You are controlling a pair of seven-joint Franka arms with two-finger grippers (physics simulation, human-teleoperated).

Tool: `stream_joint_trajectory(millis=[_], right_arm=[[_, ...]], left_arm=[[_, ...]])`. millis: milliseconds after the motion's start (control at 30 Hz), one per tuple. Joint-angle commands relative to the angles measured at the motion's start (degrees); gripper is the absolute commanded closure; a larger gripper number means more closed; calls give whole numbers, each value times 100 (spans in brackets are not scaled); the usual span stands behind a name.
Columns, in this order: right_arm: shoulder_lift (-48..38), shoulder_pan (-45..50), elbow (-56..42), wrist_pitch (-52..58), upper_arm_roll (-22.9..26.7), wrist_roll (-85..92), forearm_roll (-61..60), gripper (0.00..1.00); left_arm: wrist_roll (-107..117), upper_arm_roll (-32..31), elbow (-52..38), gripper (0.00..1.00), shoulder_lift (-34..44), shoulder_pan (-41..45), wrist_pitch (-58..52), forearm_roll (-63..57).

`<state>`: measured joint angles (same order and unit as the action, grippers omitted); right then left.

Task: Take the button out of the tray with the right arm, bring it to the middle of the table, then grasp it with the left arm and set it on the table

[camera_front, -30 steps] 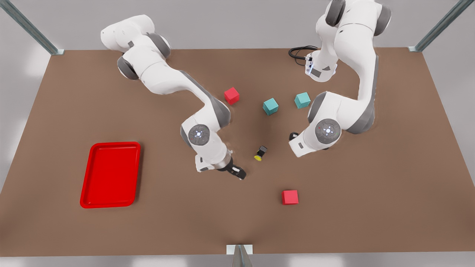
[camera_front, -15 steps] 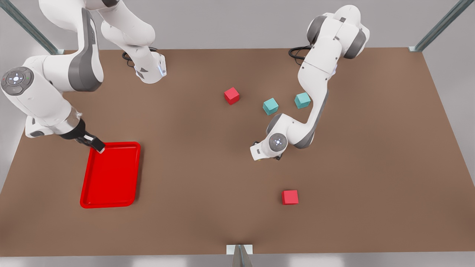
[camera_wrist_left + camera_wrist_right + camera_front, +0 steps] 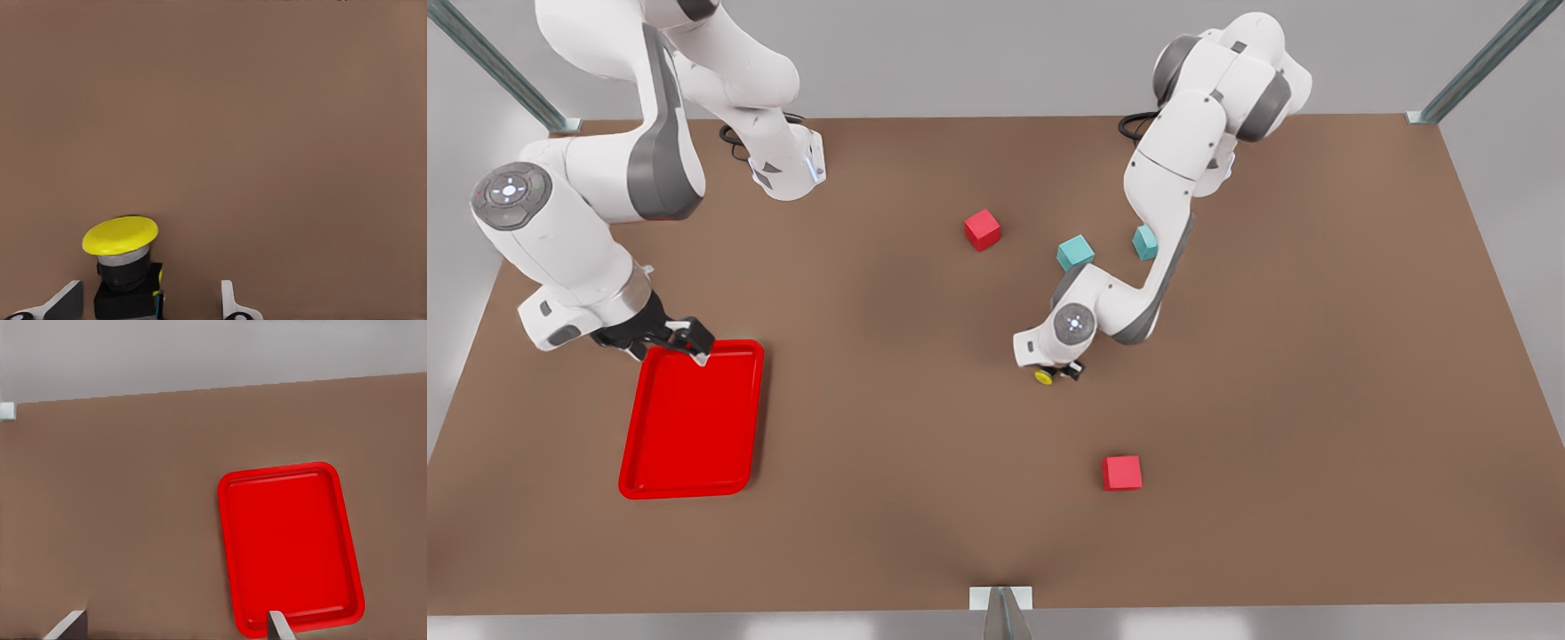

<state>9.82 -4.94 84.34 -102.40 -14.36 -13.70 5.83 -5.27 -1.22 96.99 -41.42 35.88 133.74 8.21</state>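
- We find the button (image 3: 1044, 377) lying on the table (image 3: 889, 267) near its middle, yellow cap toward the front edge, well apart from the tray (image 3: 692, 418).
- We see the left gripper (image 3: 1064, 370) low over the button; its fingers (image 3: 228, 300) stand spread, one each side of the dark body, not clamped.
- We note the right gripper (image 3: 685, 338) above the tray's far rim, fingers (image 3: 279, 625) parted and holding nothing.

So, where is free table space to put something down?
Bare table lies between the red tray and the near red cube. The teal cubes, far red cube, button and left gripper crowd the middle.
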Motion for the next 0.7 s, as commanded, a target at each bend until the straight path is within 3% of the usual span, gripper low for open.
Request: stream_joint_trajectory(millis=[0, 167, 467, 533, 667], right_arm=[[20, -16, -5, -43, -6, 1211, 59, 0], [178, -7, -216, -17, 3, 1185, 59, 0], [170, -139, -216, -43, 38, 1185, 85, 0], [179, -218, -216, -52, 56, 1185, 94, 0], [205, -262, -216, -69, 47, 1176, 94, 0]], left_arm=[[-106, 7, -4, 0, 2, 24, 179, -13], [-114, 16, -4, 2, -16, 7, 179, -21], [-106, 104, -4, 56, -24, 7, 179, -13], [-106, 104, -4, 61, -24, 7, 179, -13], [-97, 104, -39, 62, -33, -2, 118, -13]])
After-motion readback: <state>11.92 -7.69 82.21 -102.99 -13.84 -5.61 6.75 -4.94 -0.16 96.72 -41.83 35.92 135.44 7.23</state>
